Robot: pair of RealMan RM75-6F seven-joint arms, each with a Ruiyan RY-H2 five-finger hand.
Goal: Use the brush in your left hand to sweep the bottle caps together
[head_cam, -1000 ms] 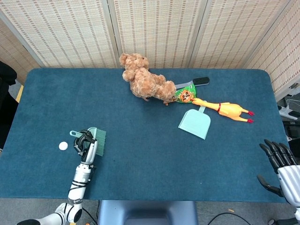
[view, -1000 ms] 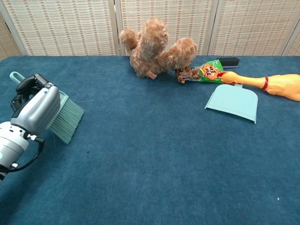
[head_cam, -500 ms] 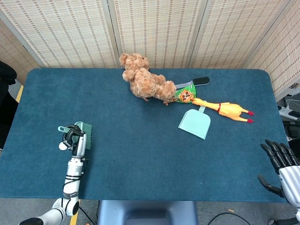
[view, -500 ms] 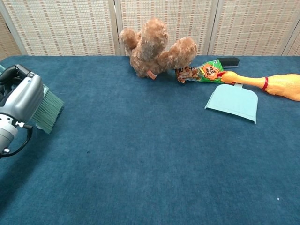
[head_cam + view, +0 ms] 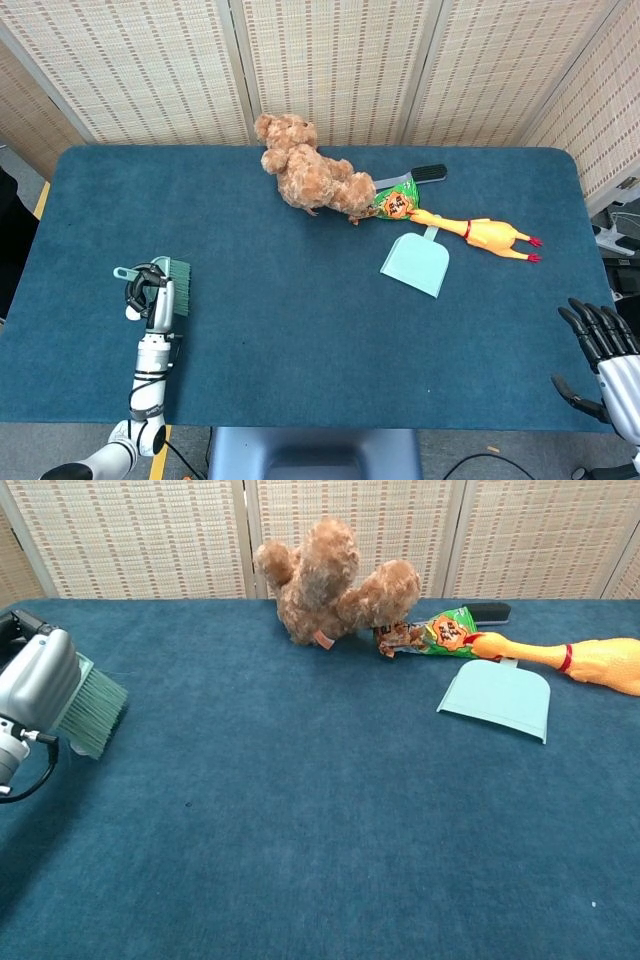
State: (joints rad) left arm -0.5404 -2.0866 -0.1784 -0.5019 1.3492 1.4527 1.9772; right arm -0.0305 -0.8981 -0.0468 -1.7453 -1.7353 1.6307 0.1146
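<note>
My left hand (image 5: 150,296) grips a green brush (image 5: 179,286) near the table's front left, its handle (image 5: 124,272) sticking out to the left. In the chest view the same left hand (image 5: 34,681) shows at the left edge, with the brush's bristles (image 5: 93,712) pointing down and to the right. One white bottle cap (image 5: 131,313) lies right against the left side of this hand, partly hidden by it. No other cap shows. My right hand (image 5: 598,337) hovers off the table's front right corner, fingers spread and holding nothing.
A brown teddy bear (image 5: 305,177) lies at the back middle. Beside it are a green snack bag (image 5: 396,203), a yellow rubber chicken (image 5: 484,236), a black object (image 5: 430,173) and a pale green dustpan (image 5: 417,264).
My left hand has carried the brush to the left, from beside the cap to nearly over it. The cap has stayed put. My right hand has stayed at about the same height.
</note>
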